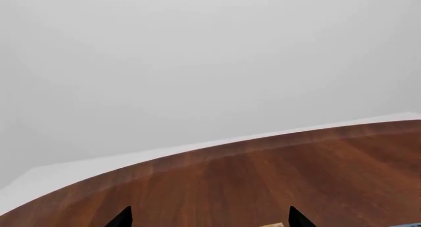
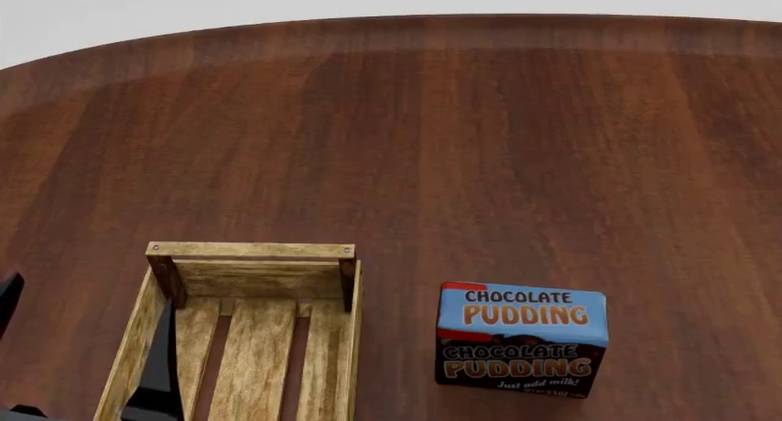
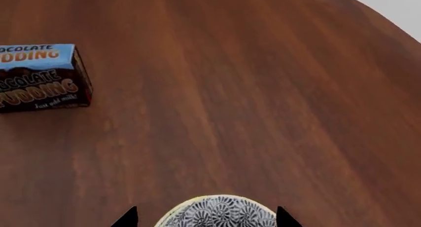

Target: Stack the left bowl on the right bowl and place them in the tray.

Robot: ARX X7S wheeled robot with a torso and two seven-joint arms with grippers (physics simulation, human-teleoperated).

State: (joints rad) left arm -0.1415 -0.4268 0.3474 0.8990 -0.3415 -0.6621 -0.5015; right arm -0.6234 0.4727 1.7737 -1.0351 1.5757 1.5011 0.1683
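Observation:
The tray (image 2: 251,252), a light wooden crate with a slatted bottom, lies empty at the lower left of the head view. A sliver of it shows in the left wrist view (image 1: 273,225). My left gripper (image 1: 210,219) is open and empty above the table beside the tray's far corner. One of its dark fingers (image 2: 157,371) shows at the tray's left wall. My right gripper (image 3: 206,219) is open, its tips either side of a bowl (image 3: 220,212) patterned black and white, which lies below it. No bowl shows in the head view, and the second bowl is out of view.
A blue-and-brown chocolate pudding box (image 2: 522,339) stands right of the tray, and it also shows in the right wrist view (image 3: 39,76). The round wooden table (image 2: 489,119) curves to its far edge (image 1: 197,155).

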